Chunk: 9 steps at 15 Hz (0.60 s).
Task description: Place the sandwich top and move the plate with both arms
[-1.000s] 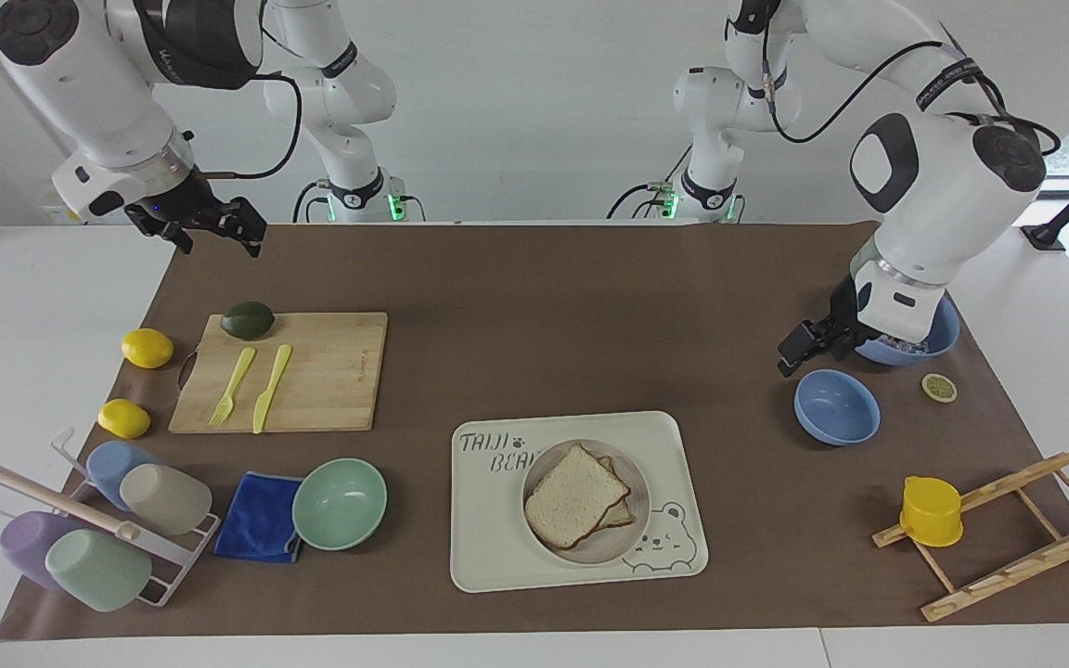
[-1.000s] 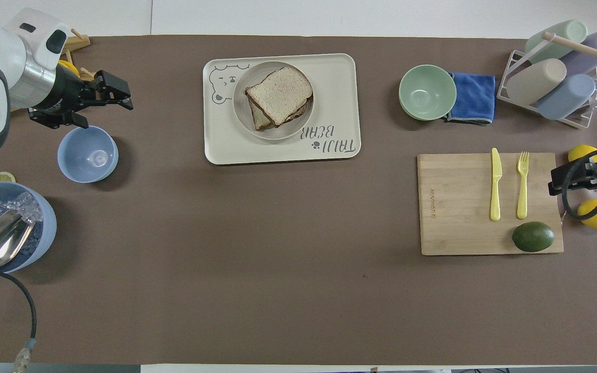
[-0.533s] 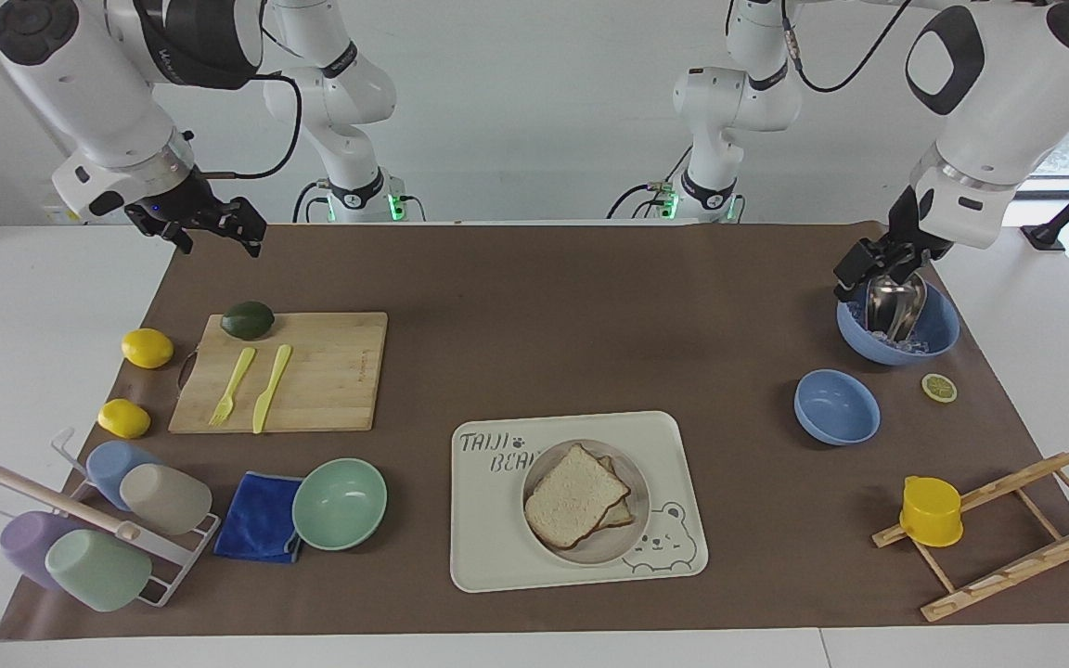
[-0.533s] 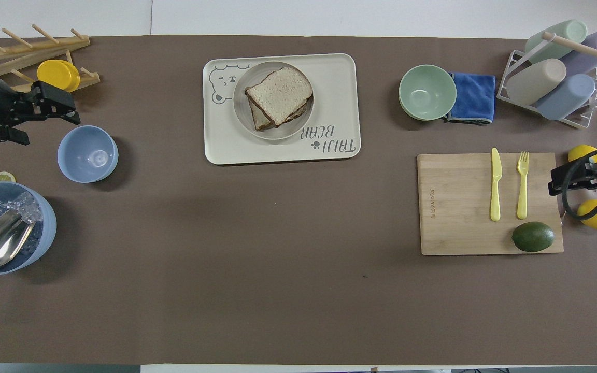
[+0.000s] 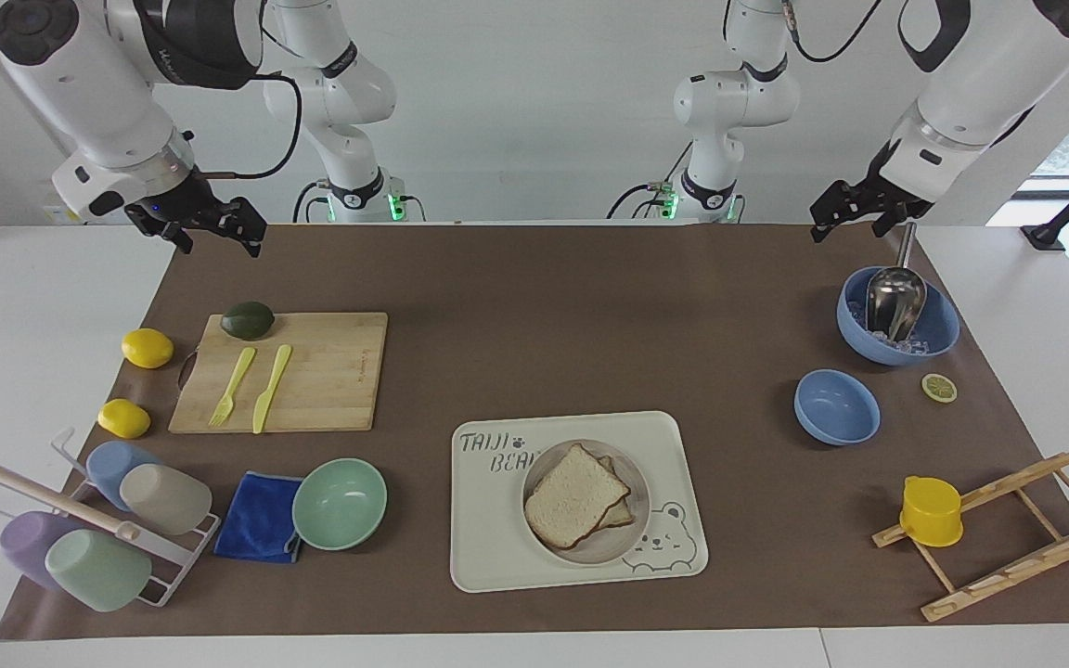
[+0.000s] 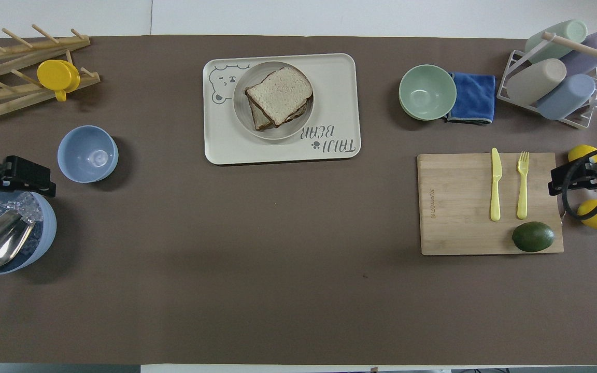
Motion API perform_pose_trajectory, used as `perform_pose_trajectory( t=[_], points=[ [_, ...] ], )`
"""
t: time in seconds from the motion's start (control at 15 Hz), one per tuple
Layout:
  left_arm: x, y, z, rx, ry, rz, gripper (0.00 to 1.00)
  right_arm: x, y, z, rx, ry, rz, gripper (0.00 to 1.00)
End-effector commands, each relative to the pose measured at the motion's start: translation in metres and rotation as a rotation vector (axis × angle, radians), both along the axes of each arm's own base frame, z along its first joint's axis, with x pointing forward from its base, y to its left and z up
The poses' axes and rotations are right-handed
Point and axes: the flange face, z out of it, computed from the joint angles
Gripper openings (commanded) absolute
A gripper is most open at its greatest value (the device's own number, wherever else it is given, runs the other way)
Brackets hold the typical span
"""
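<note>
The sandwich top (image 5: pixel 574 494), a white bread slice with a brown crust, lies on another slice on the round beige-grey plate (image 5: pixel 638 482). The plate sits on the cream bear tray (image 5: pixel 497 557). In the overhead view the slice (image 6: pixel 279 89) sits on the plate (image 6: pixel 240 111), inside the tray (image 6: pixel 340 83). My left gripper (image 5: pixel 848 230) is open and empty, raised over the mat's edge beside the ice bowl; it also shows in the overhead view (image 6: pixel 39 178). My right gripper (image 5: pixel 221 243) is open and empty, raised over the mat's corner near the cutting board, waiting; it shows in the overhead view (image 6: pixel 555 181).
A mint green bowl (image 5: pixel 340 503), blue cloth (image 5: pixel 259 517) and cup rack (image 5: pixel 98 524) stand toward the right arm's end. So does a cutting board (image 5: pixel 330 371) with fork, knife and avocado, two lemons beside it. A blue bowl (image 5: pixel 836 406), ice bowl with scoop (image 5: pixel 896 320) and wooden rack (image 5: pixel 1008 529) stand toward the left arm's end.
My left arm has risen and drawn back from over the blue bowls to the mat's edge by the robots. The right arm, the bread and the plate have not moved.
</note>
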Motion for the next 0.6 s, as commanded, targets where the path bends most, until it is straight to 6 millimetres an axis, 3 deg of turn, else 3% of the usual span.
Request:
perform_pose_trajectory(
  t=[0.0, 0.07, 0.2, 0.33, 0.53],
  points=[
    [-0.012, -0.002, -0.004, 0.011, -0.052, -0.03, 1.0, -0.003, 0.0, -0.001, 0.022, -0.002, -0.013, 1.0],
    [-0.002, 0.001, 0.002, 0.004, -0.103, -0.025, 1.0, -0.003, 0.0, -0.001, 0.022, -0.002, -0.013, 1.0],
    [0.016, 0.005, -0.01, 0.015, -0.109, -0.026, 1.0, -0.004, 0.0, 0.0, 0.022, -0.003, -0.013, 1.0],
    [0.032, 0.004, 0.002, 0.043, -0.127, -0.049, 1.0, -0.003, 0.0, -0.001, 0.022, -0.002, -0.013, 1.0],
    [0.025, 0.007, 0.018, 0.038, -0.129, -0.044, 1.0, -0.003, 0.0, -0.001, 0.022, -0.002, -0.013, 1.0]
  ],
)
